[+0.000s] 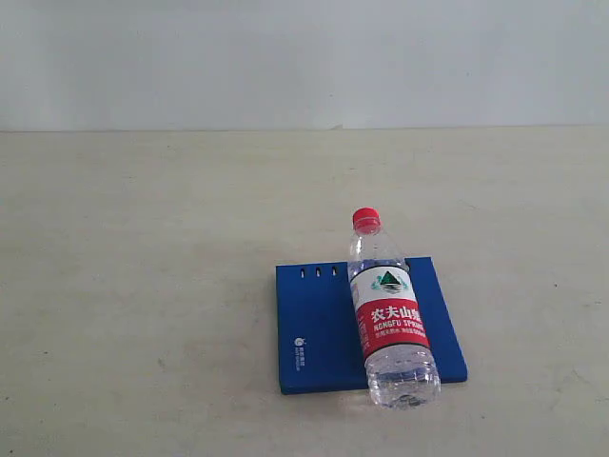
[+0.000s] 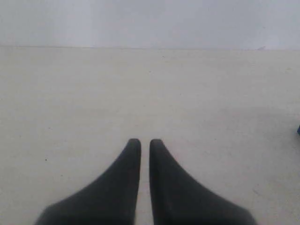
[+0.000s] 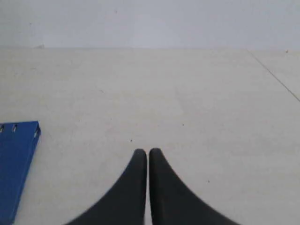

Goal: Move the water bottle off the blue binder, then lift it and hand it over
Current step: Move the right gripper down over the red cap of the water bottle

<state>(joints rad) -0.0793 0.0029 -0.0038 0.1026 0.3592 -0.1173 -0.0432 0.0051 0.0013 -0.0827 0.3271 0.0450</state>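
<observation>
The clear water bottle (image 1: 390, 314), red cap and red-and-white label, lies on its side on the right part of the dark blue binder (image 1: 314, 328), which lies flat on the table. No gripper shows in the exterior view. The left wrist view shows my left gripper (image 2: 145, 142) shut, only a thin slit between its black fingers, nothing held, over bare table. In the right wrist view my right gripper (image 3: 148, 152) is shut and empty too, with a corner of the blue binder (image 3: 16, 164) off to one side; the bottle is out of that view.
The beige table (image 1: 143, 238) runs back to a pale wall (image 1: 304, 57). A sliver of blue (image 2: 298, 130) shows at the edge of the left wrist view.
</observation>
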